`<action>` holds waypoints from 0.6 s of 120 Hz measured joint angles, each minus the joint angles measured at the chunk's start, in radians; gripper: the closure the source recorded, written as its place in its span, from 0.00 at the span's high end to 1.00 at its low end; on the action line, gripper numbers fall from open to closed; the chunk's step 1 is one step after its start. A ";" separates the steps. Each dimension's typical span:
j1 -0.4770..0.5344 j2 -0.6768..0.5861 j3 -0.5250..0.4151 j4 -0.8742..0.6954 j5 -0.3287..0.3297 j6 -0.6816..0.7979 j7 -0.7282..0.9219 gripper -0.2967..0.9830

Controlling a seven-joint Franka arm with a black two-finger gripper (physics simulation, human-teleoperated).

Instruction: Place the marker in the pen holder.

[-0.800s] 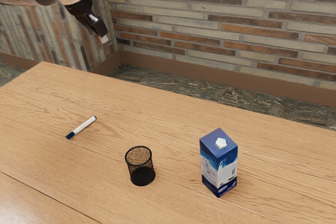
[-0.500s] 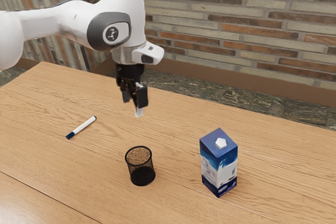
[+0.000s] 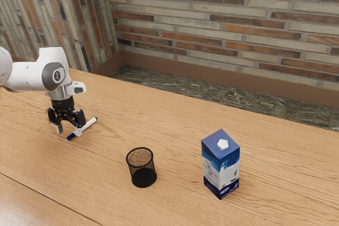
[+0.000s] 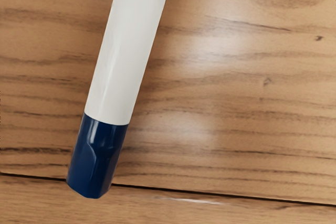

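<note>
In the exterior view my gripper (image 3: 69,130) is low over the table at the left, open, its two fingertips well apart. The marker (image 3: 90,123), white with a dark blue cap, lies on the table right at the fingers; one fingertip overlaps its capped half in this view. I cannot tell whether they touch. Below my hand, the wrist view has the marker (image 4: 126,51) large, with its blue cap and white barrel. The black mesh pen holder (image 3: 143,177) stands upright, apart from my gripper, toward the exterior view's middle.
A blue and white carton (image 3: 221,165) stands upright beyond the pen holder, toward the exterior view's right. The wooden table (image 3: 175,125) ends at a far edge, with a stone floor and a brick wall behind it.
My arm has swung over the table, then back toward the exterior view's left and down to the marker. Marker, pen holder and carton have not moved.
</note>
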 joint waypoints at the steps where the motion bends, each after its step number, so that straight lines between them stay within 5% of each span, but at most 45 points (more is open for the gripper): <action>1: 0.003 0.002 -0.005 0.000 0.004 0.007 0.003 0.75; 47: 0.014 0.054 -0.037 0.000 0.104 0.194 0.122 0.40; 72: 0.013 0.065 -0.039 -0.001 0.114 0.230 0.161 0.32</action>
